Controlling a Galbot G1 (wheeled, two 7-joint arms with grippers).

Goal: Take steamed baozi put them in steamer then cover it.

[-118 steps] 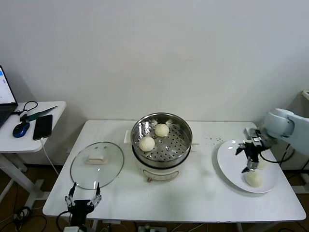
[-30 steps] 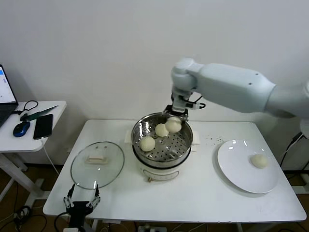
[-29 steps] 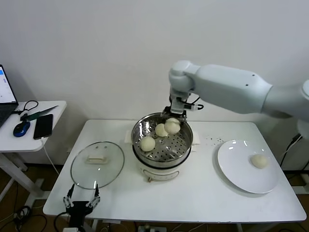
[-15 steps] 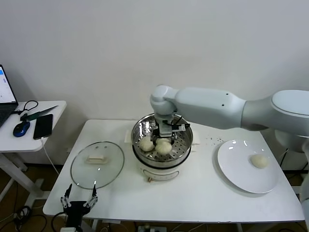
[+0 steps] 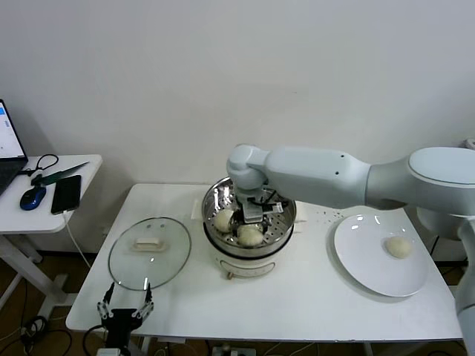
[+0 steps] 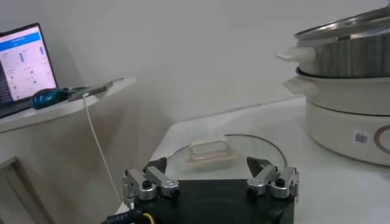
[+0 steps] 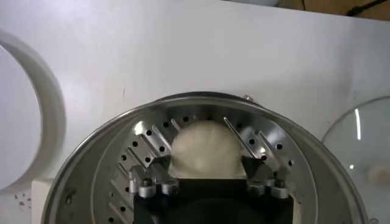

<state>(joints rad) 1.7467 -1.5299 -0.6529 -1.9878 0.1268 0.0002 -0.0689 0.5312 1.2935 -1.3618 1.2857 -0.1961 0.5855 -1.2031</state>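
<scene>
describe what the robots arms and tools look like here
The right arm is a thick, smooth shell in pale blue-white with rounded joints. Its tool has a black body with silver metal fingers fixed by small screws. The left tool is built the same way: a black block carrying two bolted silver fingers with dark tips.

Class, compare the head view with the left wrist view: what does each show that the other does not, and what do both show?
Head view only: the right gripper down in the steamer among the baozi, and one baozi on the plate.

Left wrist view only: a code sticker on the steamer's base.

Both: the open left gripper, the cover and the steamer.
</scene>
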